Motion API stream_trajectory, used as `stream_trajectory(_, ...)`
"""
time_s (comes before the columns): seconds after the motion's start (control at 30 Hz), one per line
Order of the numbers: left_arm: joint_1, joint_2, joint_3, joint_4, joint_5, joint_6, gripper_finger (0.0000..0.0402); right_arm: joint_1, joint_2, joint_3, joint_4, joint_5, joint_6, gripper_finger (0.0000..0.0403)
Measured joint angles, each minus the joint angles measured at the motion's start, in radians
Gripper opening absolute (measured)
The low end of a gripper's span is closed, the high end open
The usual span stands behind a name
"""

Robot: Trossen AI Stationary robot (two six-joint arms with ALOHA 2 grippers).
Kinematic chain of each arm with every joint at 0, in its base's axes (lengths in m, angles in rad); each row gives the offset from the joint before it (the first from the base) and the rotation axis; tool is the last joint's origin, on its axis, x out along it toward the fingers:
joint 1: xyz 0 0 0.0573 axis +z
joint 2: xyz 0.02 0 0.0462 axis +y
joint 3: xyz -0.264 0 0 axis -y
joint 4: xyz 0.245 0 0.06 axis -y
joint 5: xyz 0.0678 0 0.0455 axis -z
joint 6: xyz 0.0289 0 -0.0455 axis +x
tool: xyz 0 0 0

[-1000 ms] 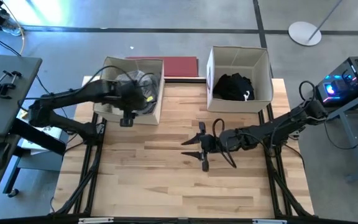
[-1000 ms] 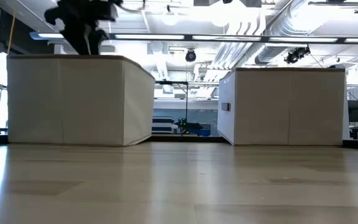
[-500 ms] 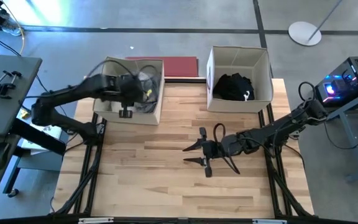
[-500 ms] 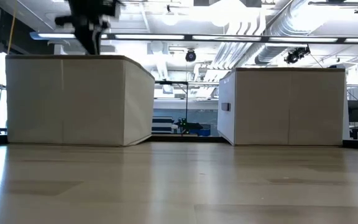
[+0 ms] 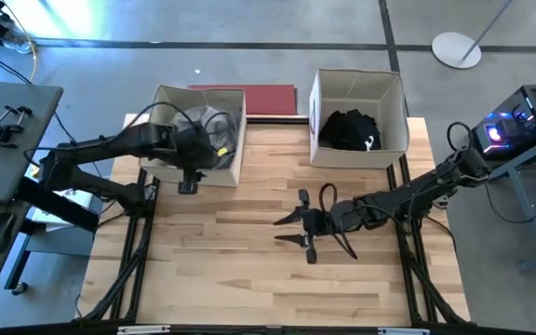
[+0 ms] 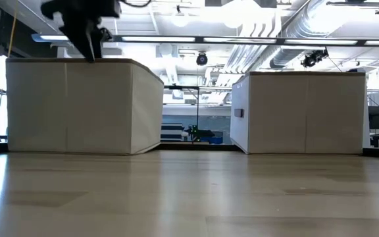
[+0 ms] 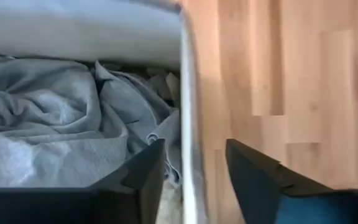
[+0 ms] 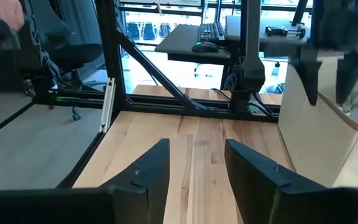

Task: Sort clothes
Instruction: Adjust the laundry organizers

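Light grey and white clothes [image 5: 210, 130] lie heaped in the left beige box [image 5: 235, 158]; they also show in the left wrist view [image 7: 61, 130]. Black clothes with a white patch [image 5: 350, 130] lie in the right beige box [image 5: 394, 93]. My left gripper [image 5: 187, 182] is open and empty, pointing down above the left box's near wall [image 7: 188, 118], one finger over the clothes and one over the table; it also shows in the low view [image 6: 87, 46]. My right gripper [image 5: 293, 228] is open and empty, high over the table's middle, pointing toward the table's left edge.
The wooden table top [image 5: 249, 270] lies bare in front of the two boxes. A flat dark red mat [image 5: 270, 98] lies behind the boxes. The right wrist view shows the left box [image 8: 316, 130] and the left arm above it [image 8: 328, 56].
My left gripper has gone a little toward the table's far edge over the left box, then back toward the near edge, above the box's near wall. It has stayed open and empty.
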Motion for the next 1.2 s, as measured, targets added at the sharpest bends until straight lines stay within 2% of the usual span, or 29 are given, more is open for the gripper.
stream_trajectory(0.1, 0.0, 0.01, -0.057, 0.044, -0.046, 0.002, 0.0192, 0.0, 0.0, 0.0, 0.0, 0.0, 0.015, 0.0142)
stream_trajectory(0.2, -0.012, 0.03, -0.083, 0.042, -0.067, 0.004, 0.0196, 0.0, 0.0, 0.0, -0.001, 0.0, 0.019, 0.0142)
stream_trajectory(0.3, -0.043, 0.051, -0.088, 0.04, -0.062, -0.019, 0.0159, 0.0, 0.0, 0.0, -0.001, 0.0, 0.019, 0.0142)
stream_trajectory(0.47, -0.14, 0.067, -0.088, 0.038, -0.071, -0.066, 0.0022, 0.0, 0.0, 0.0, 0.0, 0.0, 0.019, 0.0142)
stream_trajectory(0.63, -0.254, 0.069, -0.05, 0.05, -0.048, -0.209, 0.0009, 0.0, 0.0, 0.0, 0.0, 0.0, 0.019, 0.0142)
stream_trajectory(0.8, -0.316, 0.069, -0.025, 0.14, -0.054, -0.242, 0.0004, -0.003, 0.0, 0.0, 0.0, 0.007, 0.018, 0.0142)
stream_trajectory(0.93, -0.274, 0.097, -0.049, 0.245, -0.074, -0.164, 0.0002, -0.003, 0.0, 0.0, 0.0, 0.026, 0.018, 0.0142)
stream_trajectory(1.2, -0.146, 0.207, -0.06, 0.299, -0.142, 0.151, 0.0001, -0.003, 0.0, 0.0, -0.017, 0.025, 0.019, 0.0142)
